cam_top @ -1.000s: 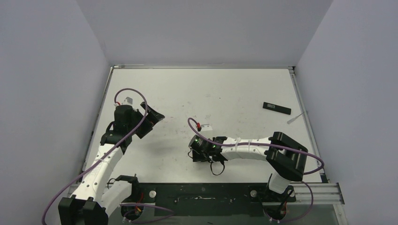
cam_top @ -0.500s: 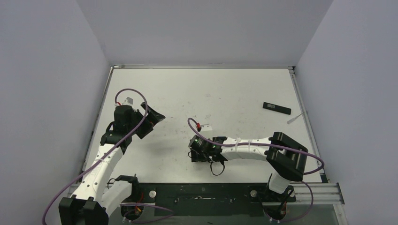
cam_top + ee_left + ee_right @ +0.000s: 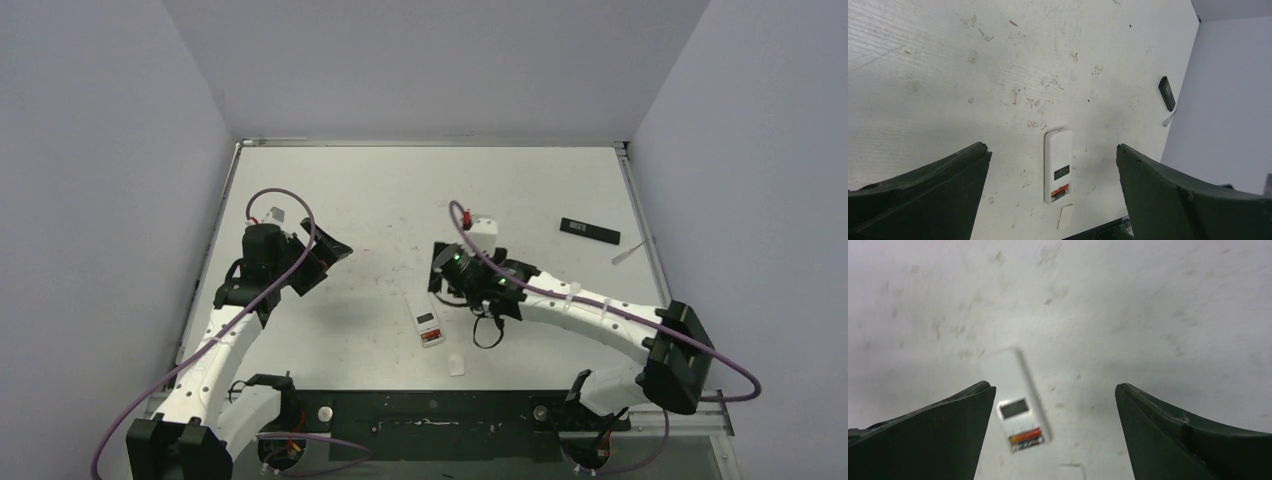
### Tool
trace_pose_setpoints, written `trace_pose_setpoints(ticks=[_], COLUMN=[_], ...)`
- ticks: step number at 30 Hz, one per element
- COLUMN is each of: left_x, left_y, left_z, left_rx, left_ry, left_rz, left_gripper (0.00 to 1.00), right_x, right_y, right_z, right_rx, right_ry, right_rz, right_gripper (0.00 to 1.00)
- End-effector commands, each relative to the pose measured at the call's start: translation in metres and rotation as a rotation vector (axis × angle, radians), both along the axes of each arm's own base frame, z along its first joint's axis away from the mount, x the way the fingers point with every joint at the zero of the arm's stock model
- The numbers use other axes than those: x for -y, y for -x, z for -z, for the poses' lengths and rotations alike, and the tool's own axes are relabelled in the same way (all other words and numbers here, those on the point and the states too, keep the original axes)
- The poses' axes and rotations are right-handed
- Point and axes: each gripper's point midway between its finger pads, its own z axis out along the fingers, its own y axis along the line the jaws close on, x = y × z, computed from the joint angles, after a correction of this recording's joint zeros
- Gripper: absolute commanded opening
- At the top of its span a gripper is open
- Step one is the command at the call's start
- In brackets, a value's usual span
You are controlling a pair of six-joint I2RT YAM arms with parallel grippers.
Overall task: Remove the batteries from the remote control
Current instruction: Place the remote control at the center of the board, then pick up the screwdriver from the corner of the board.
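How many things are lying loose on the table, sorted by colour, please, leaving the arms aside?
White: 3 (remote, small flat piece, thin stick)
Black: 1 (flat bar)
Total: 4

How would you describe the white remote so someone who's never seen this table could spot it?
On the white table, look near the middle of the front edge. The white remote lies flat there. Unlike the black remote at the far right and the small white piece beside it, it is a long white slab with a reddish battery exposed at one end.
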Motion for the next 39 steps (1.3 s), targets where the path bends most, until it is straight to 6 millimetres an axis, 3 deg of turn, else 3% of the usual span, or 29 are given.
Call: trace_pose_setpoints(ticks=[1,4,10,13,17,21,25,30,39], left_x=[0.003,0.002,0.004,0.007,0.007,0.007,0.008,0.009,0.009], left_y=[-0.010,-0.010,-0.010,-0.011,-0.011,-0.009,-0.007,-0.007,-0.006], left_z=[-0.021,-0.021,-0.023,-0.026,-0.033,-0.036,-0.035,-0.036,-0.036], left_rx=[0.088,0.084,0.092,0.092,0.097,0.102,0.094,0.092,0.088], left_ry=[0.015,0.019,0.030,0.037,0.038,0.038,0.042,0.047,0.051], left_rz=[0.024,0.028,0.041,0.060,0.070,0.073,0.077,0.077,0.074], left_gripper=[0.97,0.97,0.97,0.97,0.97,0.97,0.98,0.98,0.98], right_x=[0.108,0.171,0.279,0.319,0.354,0.375,0.385,0.391,0.407], right_y=[-0.054,-0.072,-0.093,-0.104,-0.120,-0.129,-0.137,-0.146,-0.149], right_z=[-0.047,-0.057,-0.060,-0.053,-0.036,-0.018,0.004,0.032,0.053], right_rx=[0.154,0.173,0.127,0.079,0.032,-0.024,-0.065,-0.117,-0.127], right_ry=[0.131,0.158,0.229,0.171,0.087,0.141,0.143,0.106,0.076], right_rz=[0.295,0.486,0.732,0.809,0.869,0.925,0.945,0.942,0.973], right_gripper=[0.95,1.00,0.97,0.97,0.91,0.85,0.70,0.65,0.60])
